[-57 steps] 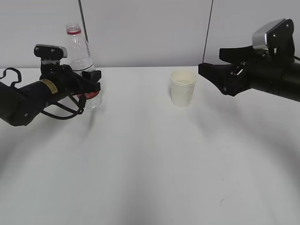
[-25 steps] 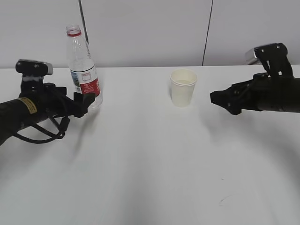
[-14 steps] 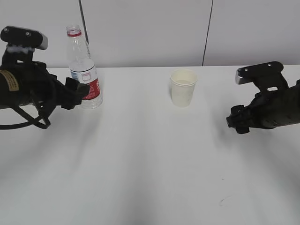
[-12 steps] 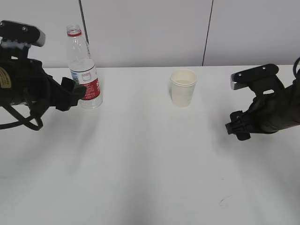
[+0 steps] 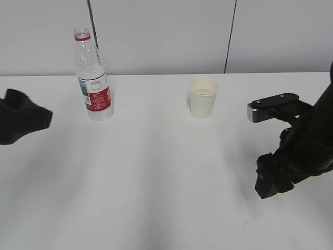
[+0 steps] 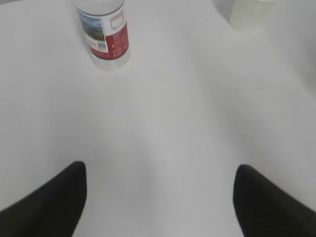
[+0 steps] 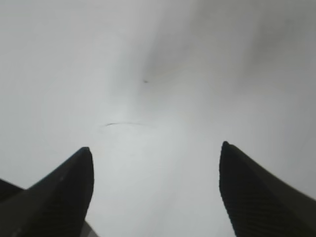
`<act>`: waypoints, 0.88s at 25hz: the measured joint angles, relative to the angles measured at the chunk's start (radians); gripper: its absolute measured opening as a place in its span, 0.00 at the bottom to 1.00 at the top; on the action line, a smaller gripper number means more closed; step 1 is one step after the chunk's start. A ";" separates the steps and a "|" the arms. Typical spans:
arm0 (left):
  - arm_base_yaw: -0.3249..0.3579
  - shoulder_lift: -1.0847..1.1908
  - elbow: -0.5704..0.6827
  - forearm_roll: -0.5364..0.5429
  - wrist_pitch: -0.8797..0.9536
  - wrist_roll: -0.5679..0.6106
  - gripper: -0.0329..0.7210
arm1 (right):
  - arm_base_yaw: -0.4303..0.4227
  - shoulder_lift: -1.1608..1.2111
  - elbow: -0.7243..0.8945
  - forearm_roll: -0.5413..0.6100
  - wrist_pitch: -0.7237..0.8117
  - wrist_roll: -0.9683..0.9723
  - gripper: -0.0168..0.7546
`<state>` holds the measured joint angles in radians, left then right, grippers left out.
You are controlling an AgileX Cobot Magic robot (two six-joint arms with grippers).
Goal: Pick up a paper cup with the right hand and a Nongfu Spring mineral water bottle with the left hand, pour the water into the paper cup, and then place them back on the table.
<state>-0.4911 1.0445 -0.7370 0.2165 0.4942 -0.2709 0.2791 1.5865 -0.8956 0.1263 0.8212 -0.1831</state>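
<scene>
Looks like the job is basically wrapped up here, judging by how things sit. The Nongfu Spring mineral water bottle stands upright on the far left of the surface, uncapped, nothing touching it. The paper cup stands upright too, far side and a bit right of centre, well apart from the bottle. Can't really tell from these views how much water is in either one — the bottle looks close to empty, so my guess is the pour is done and both are set back down.

The left hand is off at the left edge of the exterior view, well clear of the bottle. In its wrist view the left gripper is spread wide with nothing between the fingers. The right hand sits near right, tipped down toward the surface, a good way from the cup — its gripper is released as well, only bare surface and a faint scuff showing under it.

Room-wise it's easy: the whole middle and near part of the surface is open, and bottle and cup stand toward the far edge, with the wall close behind.
</scene>
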 joint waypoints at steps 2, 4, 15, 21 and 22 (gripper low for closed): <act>-0.015 -0.096 0.000 -0.026 0.124 0.000 0.77 | 0.000 -0.068 0.000 0.043 0.032 -0.038 0.78; -0.019 -0.178 0.000 -0.040 0.237 0.000 0.77 | 0.000 -0.160 0.004 0.081 0.050 -0.068 0.78; -0.022 -0.551 0.000 -0.093 0.682 0.089 0.77 | 0.000 -0.783 0.204 0.108 0.146 -0.096 0.78; -0.023 -0.702 0.071 -0.092 0.735 0.098 0.76 | 0.000 -1.123 0.330 0.060 0.228 -0.047 0.78; -0.023 -0.720 0.091 -0.091 0.742 0.098 0.76 | 0.000 -1.165 0.344 0.032 0.239 -0.026 0.78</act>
<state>-0.5142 0.3249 -0.6460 0.1256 1.2361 -0.1728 0.2791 0.4211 -0.5513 0.1585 1.0598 -0.2092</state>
